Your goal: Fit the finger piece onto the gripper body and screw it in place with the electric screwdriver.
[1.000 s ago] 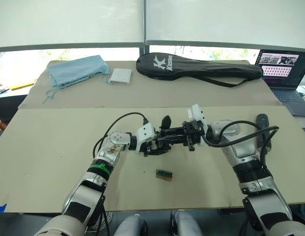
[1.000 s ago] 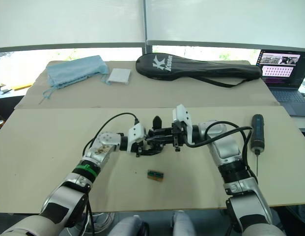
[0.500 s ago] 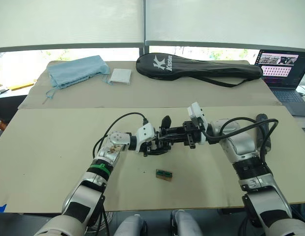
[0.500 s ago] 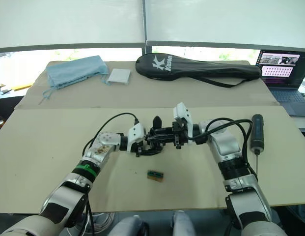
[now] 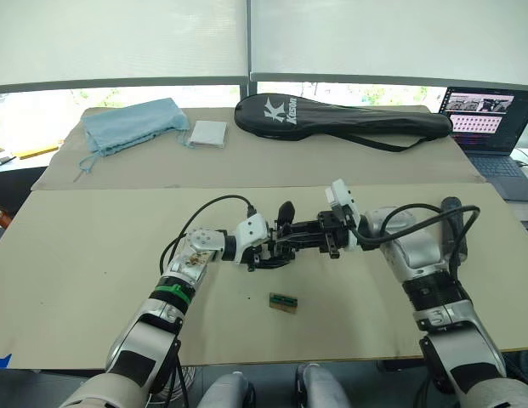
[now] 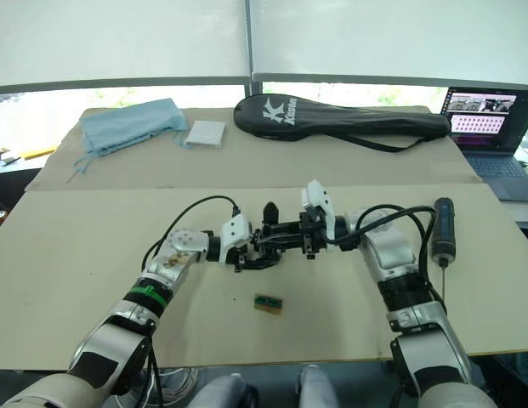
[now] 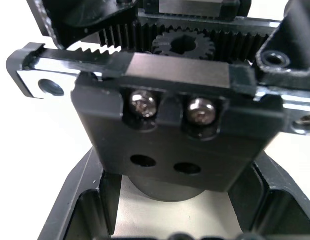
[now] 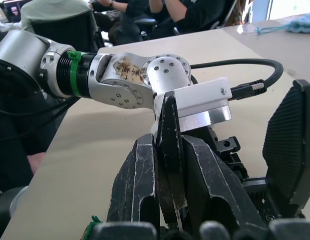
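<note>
Gripper body (image 7: 174, 125) at mid-counter (image 5: 93, 246), clamped in left claw (image 5: 262, 252). Finger piece (image 8: 169, 150) pinched between closed fingers of right claw (image 5: 291, 240), touching gripper body. Electric screwdriver (image 6: 444, 231) lying apart near right counter edge; small green-topped block (image 5: 283, 301) nearer front.

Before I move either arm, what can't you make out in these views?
- Whether the small black tapered plastic finger piece is seated on the black blocky gripper body: the right wrist view shows it clamped, its tip hidden.
- The thick black electric screwdriver: bit too small; cables cross it in the left eye view.
</note>
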You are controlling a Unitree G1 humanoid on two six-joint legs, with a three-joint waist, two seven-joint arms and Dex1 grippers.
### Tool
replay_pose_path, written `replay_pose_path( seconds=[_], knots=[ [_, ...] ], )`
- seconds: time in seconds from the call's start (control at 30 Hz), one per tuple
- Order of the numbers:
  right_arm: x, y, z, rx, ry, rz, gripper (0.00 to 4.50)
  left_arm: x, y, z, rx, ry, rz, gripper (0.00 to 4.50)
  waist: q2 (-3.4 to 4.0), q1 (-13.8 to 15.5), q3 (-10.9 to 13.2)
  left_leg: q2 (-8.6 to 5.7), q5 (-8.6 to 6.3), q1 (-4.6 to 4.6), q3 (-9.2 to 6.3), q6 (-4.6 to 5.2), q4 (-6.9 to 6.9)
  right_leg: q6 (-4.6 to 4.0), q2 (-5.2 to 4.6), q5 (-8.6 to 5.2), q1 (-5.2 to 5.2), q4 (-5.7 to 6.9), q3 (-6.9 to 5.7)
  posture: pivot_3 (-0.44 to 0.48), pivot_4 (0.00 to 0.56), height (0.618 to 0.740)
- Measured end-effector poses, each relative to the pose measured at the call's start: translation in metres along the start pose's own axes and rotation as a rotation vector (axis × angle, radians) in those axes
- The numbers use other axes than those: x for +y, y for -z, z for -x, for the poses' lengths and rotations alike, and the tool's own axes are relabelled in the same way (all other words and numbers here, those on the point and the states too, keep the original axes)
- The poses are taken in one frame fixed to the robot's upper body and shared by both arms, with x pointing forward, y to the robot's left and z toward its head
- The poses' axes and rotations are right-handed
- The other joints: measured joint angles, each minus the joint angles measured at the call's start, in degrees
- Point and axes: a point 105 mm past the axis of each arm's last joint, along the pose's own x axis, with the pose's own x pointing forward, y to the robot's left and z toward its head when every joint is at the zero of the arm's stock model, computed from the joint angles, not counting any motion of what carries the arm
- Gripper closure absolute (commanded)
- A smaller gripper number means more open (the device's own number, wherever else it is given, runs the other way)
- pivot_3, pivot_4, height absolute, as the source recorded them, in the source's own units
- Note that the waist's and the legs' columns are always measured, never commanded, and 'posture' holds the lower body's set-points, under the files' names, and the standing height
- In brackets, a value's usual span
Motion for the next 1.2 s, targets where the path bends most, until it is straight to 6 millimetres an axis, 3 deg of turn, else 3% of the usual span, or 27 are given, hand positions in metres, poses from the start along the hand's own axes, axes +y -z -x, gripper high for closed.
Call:
replay_pose_path(
  seconds=[1.2],
  knots=[
    [0.0002, 0.0042, -0.008, 0.132, 0.047, -0.079, 4.19, -0.0024, 0.0097, 0.0022, 0.036, -0.006, 0.02, 2.16, -0.04, -0.6, -1.7, 0.07, -0.01, 0.28, 0.02, -0.02, -0.48, -0.01, -0.03, -0.01, 0.07, -0.14, 0.49, 0.0, 0.15, 0.736]
  ],
)
